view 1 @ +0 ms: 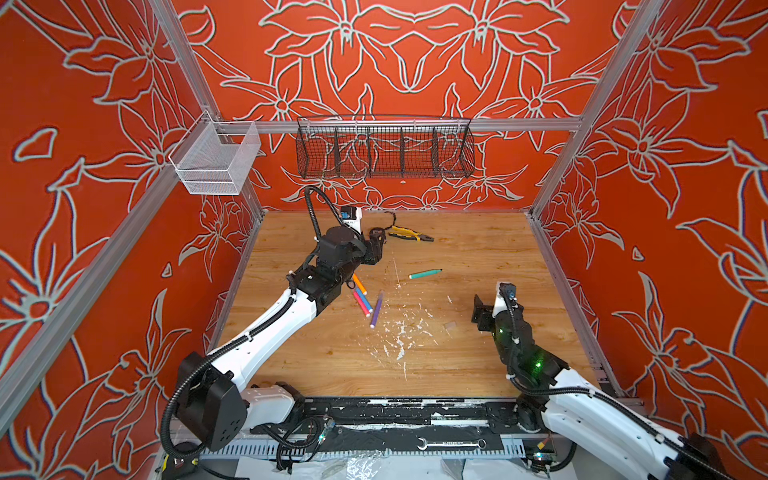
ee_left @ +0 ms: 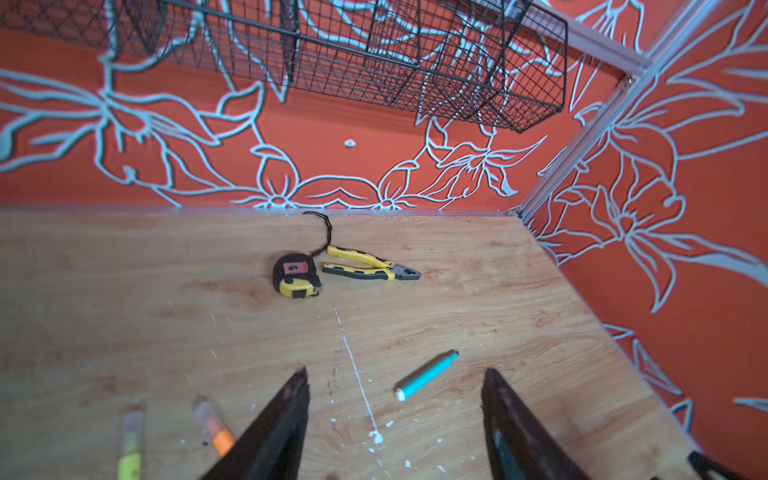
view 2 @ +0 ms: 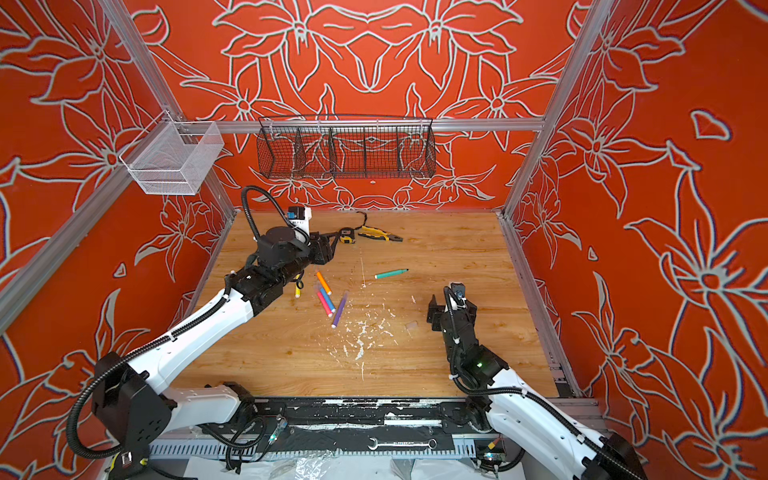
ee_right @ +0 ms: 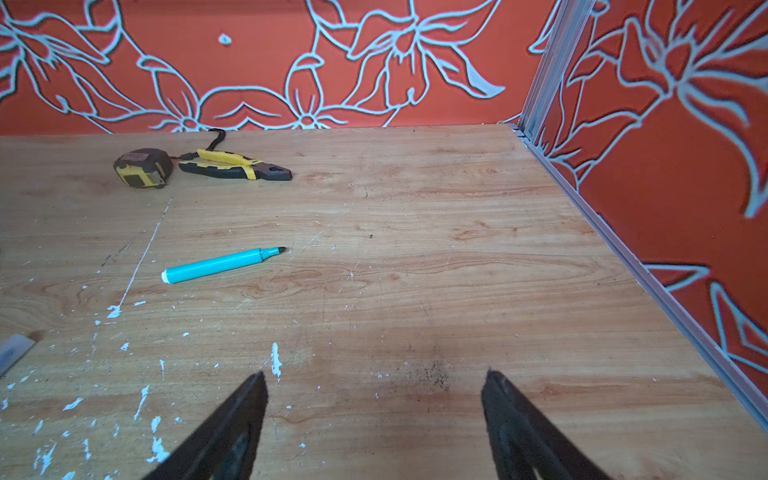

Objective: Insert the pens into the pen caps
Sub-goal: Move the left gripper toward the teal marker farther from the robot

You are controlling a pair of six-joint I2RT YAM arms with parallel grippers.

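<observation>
Pens lie on the table (view 1: 478, 257) in two places. The green pen (view 1: 424, 273) rests alone near the middle, and the right wrist view shows you it is uncapped, with its dark tip toward the right wall. To its left you see a loose cluster of the orange pen (view 1: 360, 284), blue pen (view 1: 366, 301), pink-red pen (view 1: 360, 304) and purple pen (view 1: 376, 309). The blue and pink-red pens lie side by side. The yellow pen (view 2: 298, 289) shows in a top view just beside the left arm's wrist. In the left wrist view the orange and yellow pens have pale ends, too blurred for you to tell whether they are capped. One clear cap (view 1: 450, 326) lies by itself between the white flecks (view 1: 399, 332) and your right gripper (ee_right: 374, 373). Your left gripper (ee_left: 397, 371) sits above the table on the far side of the cluster. Its jaws are spread with nothing between them, and it points toward the tape measure (ee_left: 296, 276) and pliers (ee_left: 370, 268) by the back wall. Your right gripper is at the right of the table with its jaws wide apart and empty over bare wood. It is well apart from every pen.
</observation>
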